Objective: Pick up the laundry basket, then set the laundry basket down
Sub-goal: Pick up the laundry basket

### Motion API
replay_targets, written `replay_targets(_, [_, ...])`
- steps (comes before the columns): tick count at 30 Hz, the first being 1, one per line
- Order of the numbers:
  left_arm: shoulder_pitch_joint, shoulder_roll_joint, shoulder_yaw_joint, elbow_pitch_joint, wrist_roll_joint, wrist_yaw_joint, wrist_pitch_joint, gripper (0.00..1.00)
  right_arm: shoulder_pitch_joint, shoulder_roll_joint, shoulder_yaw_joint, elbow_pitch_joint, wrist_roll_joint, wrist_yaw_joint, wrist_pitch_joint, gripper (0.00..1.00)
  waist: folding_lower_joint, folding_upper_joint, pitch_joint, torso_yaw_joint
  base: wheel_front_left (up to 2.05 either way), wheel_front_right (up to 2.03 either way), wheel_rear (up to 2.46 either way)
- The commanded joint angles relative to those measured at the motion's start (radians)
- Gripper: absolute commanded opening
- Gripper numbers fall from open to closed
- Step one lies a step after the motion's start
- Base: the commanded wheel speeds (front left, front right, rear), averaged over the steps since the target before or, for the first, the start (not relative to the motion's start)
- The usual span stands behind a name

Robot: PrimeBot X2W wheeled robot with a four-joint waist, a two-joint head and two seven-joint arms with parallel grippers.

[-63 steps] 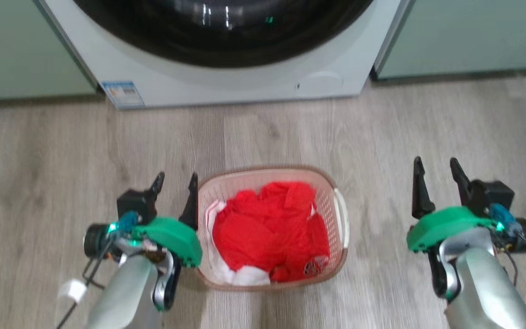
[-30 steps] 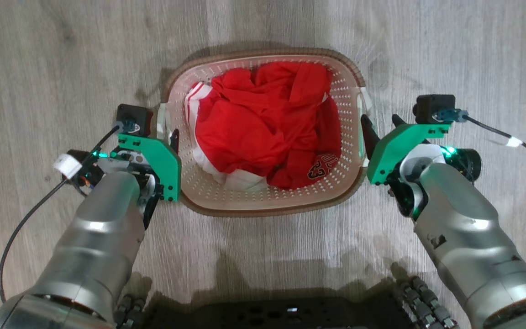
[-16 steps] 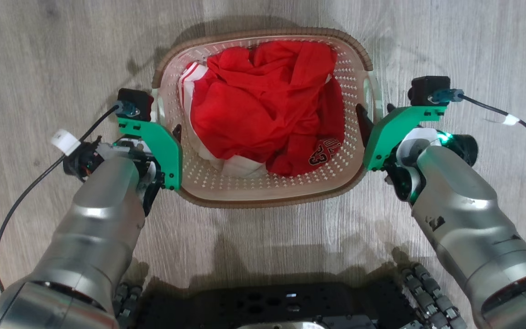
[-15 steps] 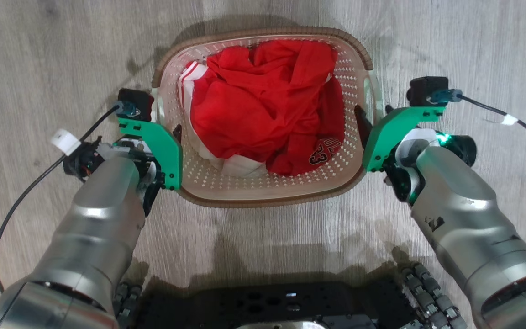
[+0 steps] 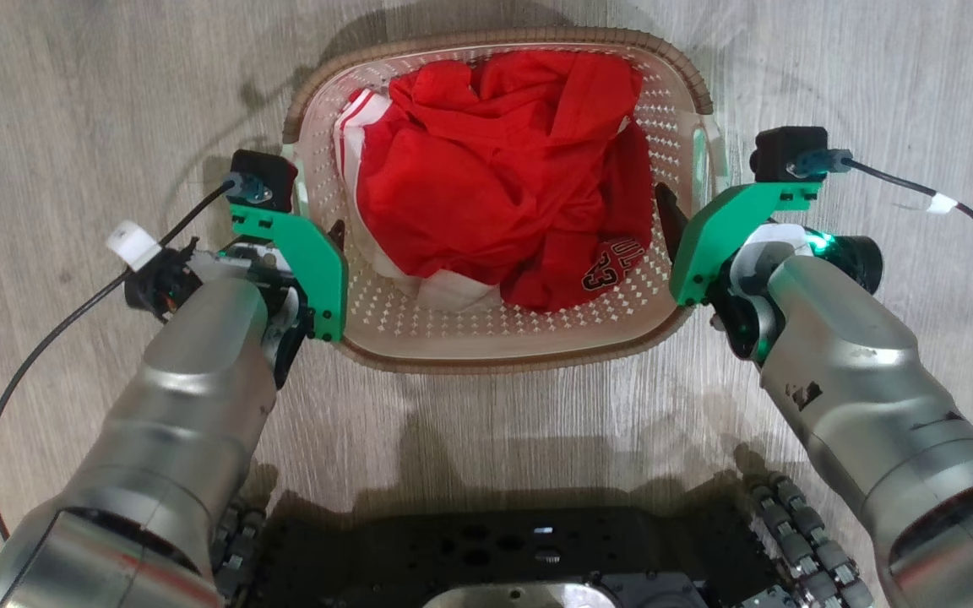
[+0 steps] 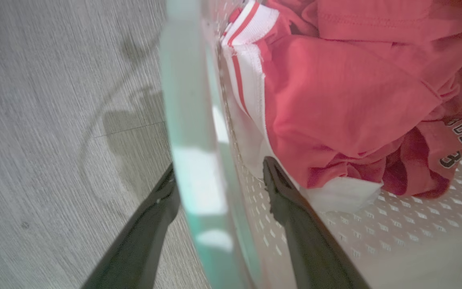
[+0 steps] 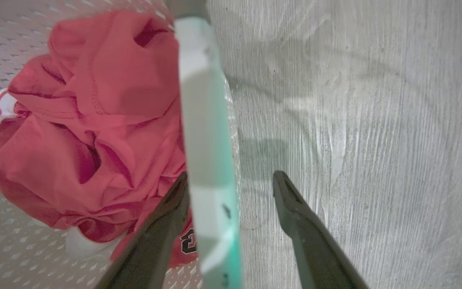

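red jersey point(image 5: 495, 177): "23" legible, other letters unclear | laundry basket point(image 5: 495, 325) holds it | left gripper point(image 6: 219, 168) fingers apart astride left handle point(image 6: 191, 120) | right gripper point(image 7: 231, 176) fingers apart astride right handle point(image 7: 203, 120)

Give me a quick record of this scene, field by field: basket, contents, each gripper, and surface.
basket: laundry basket, perforated, brown rim
contents: red clothing with white trim
left gripper: open, one finger either side of the left handle
right gripper: open, astride the right handle, outer finger clear of it
surface: wood-look floor
lifted: no
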Motion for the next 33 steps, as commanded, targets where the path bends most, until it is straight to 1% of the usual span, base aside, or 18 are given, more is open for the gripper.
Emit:
replay_targets(1, [0.011, 0.022, 0.003, -0.011, -0.015, 0.009, -0.001, 1.0, 0.034, 0.012, 0.023, 0.002, 0.012, 0.007, -0.013, 1.0, 0.0, 0.0, 0.003, 0.002, 0.0, 0.0, 0.0])
replay_targets(6, [0.007, 0.022, -0.021, -0.022, -0.044, 0.015, 0.001, 1.0, 0.021, 0.012, 0.041, 0.019, 0.031, 0.007, -0.024, 1.0, 0.0, 0.0, 0.01, 0.006, 0.0, 0.0, 0.0])
replay_targets(7, [0.007, 0.022, -0.026, -0.025, -0.055, 0.012, 0.005, 0.68, 0.018, 0.012, 0.044, 0.022, 0.038, 0.007, -0.025, 1.0, 0.0, 0.0, 0.012, 0.007, 0.0, 0.0, 0.0])
replay_targets(8, [0.007, 0.022, -0.033, -0.028, -0.062, 0.01, 0.008, 0.11, 0.016, 0.012, 0.047, 0.027, 0.044, 0.007, -0.025, 0.42, 0.0, 0.0, 0.014, 0.008, 0.0, 0.0, 0.0])
replay_targets(9, [0.008, 0.022, -0.044, -0.03, -0.067, 0.008, 0.01, 0.0, 0.017, 0.012, 0.053, 0.027, 0.051, 0.007, -0.019, 0.0, 0.0, 0.0, 0.015, 0.011, 0.0, 0.0, 0.0])
replay_targets(11, [0.012, 0.022, -0.063, -0.032, -0.079, 0.002, 0.022, 0.0, 0.019, 0.012, 0.061, 0.024, 0.071, 0.007, -0.013, 0.0, 0.0, 0.0, 0.016, 0.014, 0.0, 0.0, 0.0])
replay_targets(17, [0.016, 0.022, -0.097, -0.032, -0.116, 0.007, 0.014, 0.0, 0.016, 0.012, 0.082, 0.043, 0.095, 0.007, -0.027, 0.0, 0.0, 0.0, 0.013, 0.014, 0.0, 0.0, 0.0])
replay_targets(21, [0.022, 0.022, -0.125, -0.029, -0.133, -0.003, 0.013, 0.0, 0.02, 0.012, 0.1, 0.055, 0.106, 0.007, -0.026, 0.0, 0.0, 0.0, -0.003, 0.012, 0.0, 0.0, 0.0])
replay_targets(25, [0.029, 0.022, -0.176, -0.026, -0.132, -0.015, 0.017, 0.0, 0.027, 0.012, 0.129, 0.058, 0.111, 0.007, -0.023, 0.0, 0.0, 0.0, -0.046, 0.014, 0.0, 0.0, 0.0])
replay_targets(28, [0.034, 0.022, -0.22, -0.026, -0.123, -0.026, 0.045, 0.0, 0.033, 0.012, 0.139, 0.06, 0.12, 0.007, -0.008, 0.0, 0.0, 0.0, -0.078, 0.019, 0.0, 0.0, 0.0])
replay_targets(33, [0.057, 0.022, -0.273, -0.023, -0.118, -0.04, 0.077, 0.0, 0.061, 0.012, 0.166, 0.062, 0.135, 0.007, 0.054, 0.0, 0.0, 0.0, -0.163, 0.018, 0.0, 0.0, 0.0])
